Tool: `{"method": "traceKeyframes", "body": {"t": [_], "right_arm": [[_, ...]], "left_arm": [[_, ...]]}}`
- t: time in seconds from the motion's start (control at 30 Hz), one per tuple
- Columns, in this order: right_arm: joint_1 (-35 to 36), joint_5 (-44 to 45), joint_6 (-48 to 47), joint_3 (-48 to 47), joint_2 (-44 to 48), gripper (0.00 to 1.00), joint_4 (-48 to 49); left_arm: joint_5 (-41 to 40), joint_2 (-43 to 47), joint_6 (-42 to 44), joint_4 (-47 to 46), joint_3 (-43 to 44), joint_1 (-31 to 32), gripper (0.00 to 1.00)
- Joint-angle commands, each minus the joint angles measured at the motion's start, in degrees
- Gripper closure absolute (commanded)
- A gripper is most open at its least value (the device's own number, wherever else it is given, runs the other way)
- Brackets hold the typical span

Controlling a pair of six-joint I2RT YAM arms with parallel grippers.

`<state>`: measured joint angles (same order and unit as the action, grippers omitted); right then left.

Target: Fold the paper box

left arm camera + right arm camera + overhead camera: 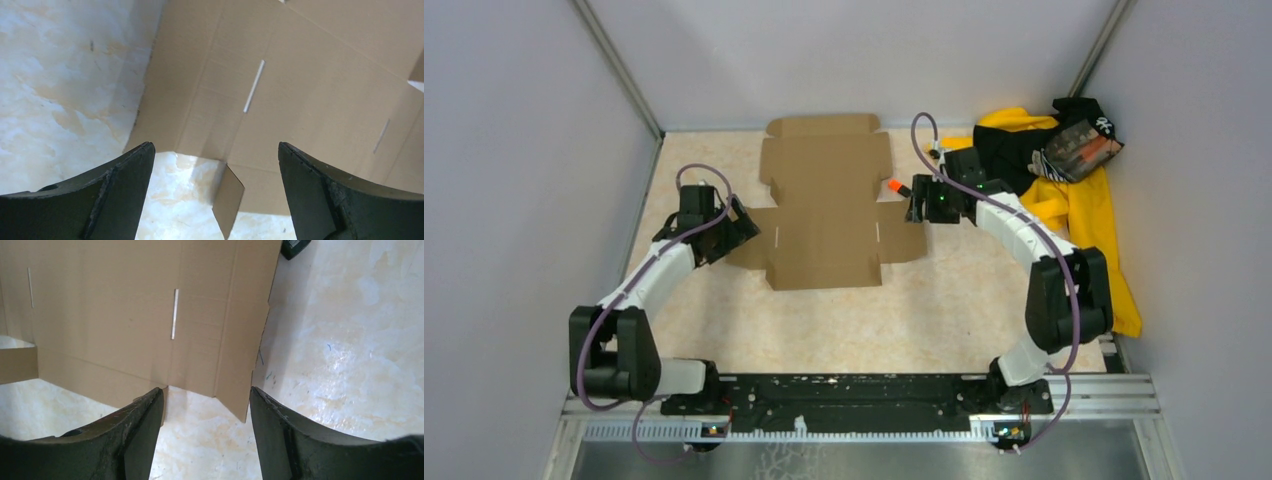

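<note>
Lying flat and unfolded, the paper box (827, 205) sat on the far middle of the pale marbled surface (924, 310), its long body running away from the arms and a short wing sticking out to each side. It was thin brown corrugated cardboard, so I judged it light and fairly stiff across the panels but ready to bend along its pressed creases. It would likely slide on the smooth surface if pushed from one side only. The side wings looked like the best places to take hold, pinched at their free outer edges, away from the thin slits. In the left wrist view a small tab at the near corner tilted up off the surface.

The left gripper (746, 228) hovered over the left wing's outer edge with its jaws wide apart and nothing between them. The right gripper (912, 208) hung above the right wing's outer edge, its jaws also apart and empty. Both arms reached forward and bent inward toward the sheet, the right one close to the yellow-and-black clothing pile (1064, 190) at the far right.
</note>
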<state>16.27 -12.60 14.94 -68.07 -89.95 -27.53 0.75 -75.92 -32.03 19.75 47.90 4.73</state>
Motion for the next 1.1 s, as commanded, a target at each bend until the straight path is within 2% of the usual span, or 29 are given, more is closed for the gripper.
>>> {"method": "traceKeyframes", "body": {"t": [0.0,0.47,0.63,0.83,1.07], "right_arm": [[-2.24,-3.77,0.19,1.67,-3.09,0.36,6.72],[-2.39,-1.99,1.49,5.05,-10.58,0.39,14.55],[-2.39,0.12,1.26,4.8,-10.51,0.43,15.2],[-2.28,1.94,0.35,3.53,-10.59,0.5,14.12],[1.01,8.15,-1.42,0.68,-11.47,0.58,10.96]], "left_arm": [[-5.63,-1.89,-0.62,-3.22,-0.39,-1.26,0.01],[-8.85,-5.49,-0.45,-4.35,0.03,-3.82,0.03],[-9.98,-7.44,-0.24,-5.91,0.22,-3.83,0.12],[-9.56,-10.38,0.53,-7.05,1.05,-3.79,0.33],[-8.79,-10.0,1.29,-7.43,1.5,-3.25,0.37]]}}
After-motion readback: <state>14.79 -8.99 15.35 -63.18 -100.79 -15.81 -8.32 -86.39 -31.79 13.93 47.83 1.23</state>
